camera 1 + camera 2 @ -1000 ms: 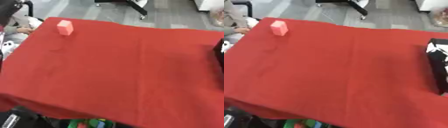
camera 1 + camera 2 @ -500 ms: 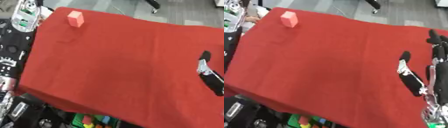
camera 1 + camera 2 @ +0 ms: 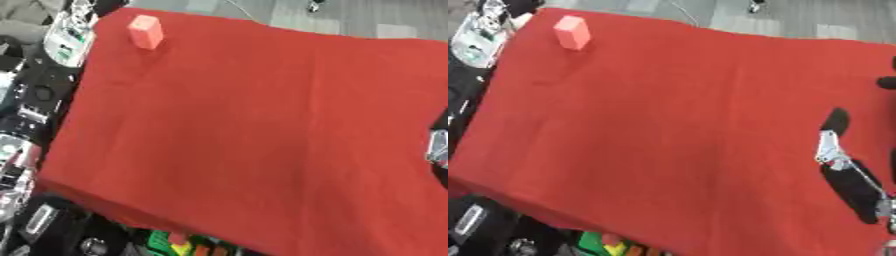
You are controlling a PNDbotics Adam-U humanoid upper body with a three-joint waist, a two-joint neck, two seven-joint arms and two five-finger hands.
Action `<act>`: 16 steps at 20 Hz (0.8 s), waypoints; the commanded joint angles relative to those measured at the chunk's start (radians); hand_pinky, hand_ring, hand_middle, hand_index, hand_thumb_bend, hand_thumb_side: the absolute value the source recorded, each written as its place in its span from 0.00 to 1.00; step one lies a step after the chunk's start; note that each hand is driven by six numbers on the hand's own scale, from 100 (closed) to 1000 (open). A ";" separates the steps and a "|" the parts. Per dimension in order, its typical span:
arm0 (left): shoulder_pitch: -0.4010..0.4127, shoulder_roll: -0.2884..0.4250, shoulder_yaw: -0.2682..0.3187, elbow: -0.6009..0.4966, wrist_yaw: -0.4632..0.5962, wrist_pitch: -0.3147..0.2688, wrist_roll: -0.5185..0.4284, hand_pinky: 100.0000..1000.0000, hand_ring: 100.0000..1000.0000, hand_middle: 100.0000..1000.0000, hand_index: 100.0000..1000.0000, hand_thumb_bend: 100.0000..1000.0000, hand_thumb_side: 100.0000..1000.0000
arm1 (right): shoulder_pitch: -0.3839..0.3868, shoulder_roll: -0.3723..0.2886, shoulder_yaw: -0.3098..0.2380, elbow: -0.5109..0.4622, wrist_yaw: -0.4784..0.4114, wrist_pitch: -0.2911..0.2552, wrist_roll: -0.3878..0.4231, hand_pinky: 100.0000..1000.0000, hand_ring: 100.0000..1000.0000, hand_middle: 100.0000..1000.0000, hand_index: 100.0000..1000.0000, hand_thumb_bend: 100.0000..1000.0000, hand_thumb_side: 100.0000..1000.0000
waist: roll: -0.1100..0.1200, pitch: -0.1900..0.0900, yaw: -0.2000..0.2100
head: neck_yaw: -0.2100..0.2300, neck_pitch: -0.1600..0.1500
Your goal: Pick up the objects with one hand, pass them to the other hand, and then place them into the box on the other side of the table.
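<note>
The red cloth-covered table (image 3: 262,130) lies flat and open across its middle. One obstacle stands on it: a small pink rectangular block (image 3: 144,31), upright near the far left corner. The right hand (image 3: 837,160), apparently with straight fingers, occupies the right edge.

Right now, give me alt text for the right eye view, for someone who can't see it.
A red table fills the view, with one pink block standing near its far left corner. The robot's right hand, black and silver, reaches over the table's right side, holding nothing. Part of a green box shows at the bottom edge.
</note>
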 commanded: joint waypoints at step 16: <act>-0.175 0.018 0.023 0.616 -0.486 -0.285 0.510 0.80 0.81 0.80 0.89 0.35 0.79 | -0.023 0.030 0.020 -0.026 0.037 -0.011 -0.035 0.66 0.89 0.64 0.95 0.00 0.40 | -0.001 0.075 -0.021 | 0.016 -0.115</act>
